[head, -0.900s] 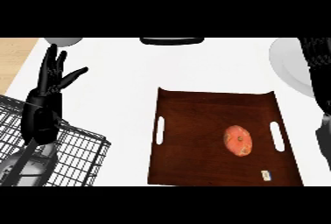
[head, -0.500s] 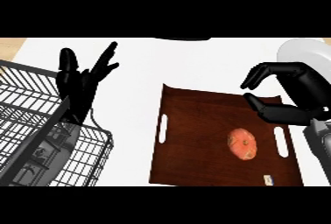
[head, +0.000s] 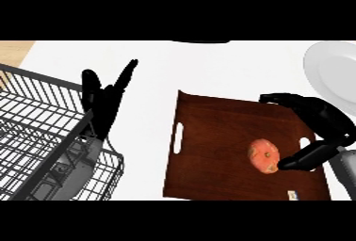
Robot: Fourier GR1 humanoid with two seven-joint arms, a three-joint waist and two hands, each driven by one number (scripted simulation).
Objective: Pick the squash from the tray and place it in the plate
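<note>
An orange squash (head: pixel 264 155) lies on the dark brown wooden tray (head: pixel 215 141), right of its middle. My right hand (head: pixel 319 128) hangs over the tray's right side, fingers arched above the squash and the thumb tip close beside its lower right; the fingers are spread and hold nothing. A white plate (head: pixel 335 71) sits at the far right, cut by the picture's edge. My left hand (head: pixel 103 96) rests open at the left, fingers pointing up, beside the wire basket.
A black wire basket (head: pixel 42 141) fills the left side, with my left forearm across its right rim. The white counter (head: pixel 208 66) spreads behind the tray. A dark object (head: pixel 201 41) shows at the far edge.
My right hand has come down and in toward the squash, its thumb now beside the fruit. The view has hardly shifted, so the basket and tray sit nearly where they were; my left hand sits slightly further right and lower.
</note>
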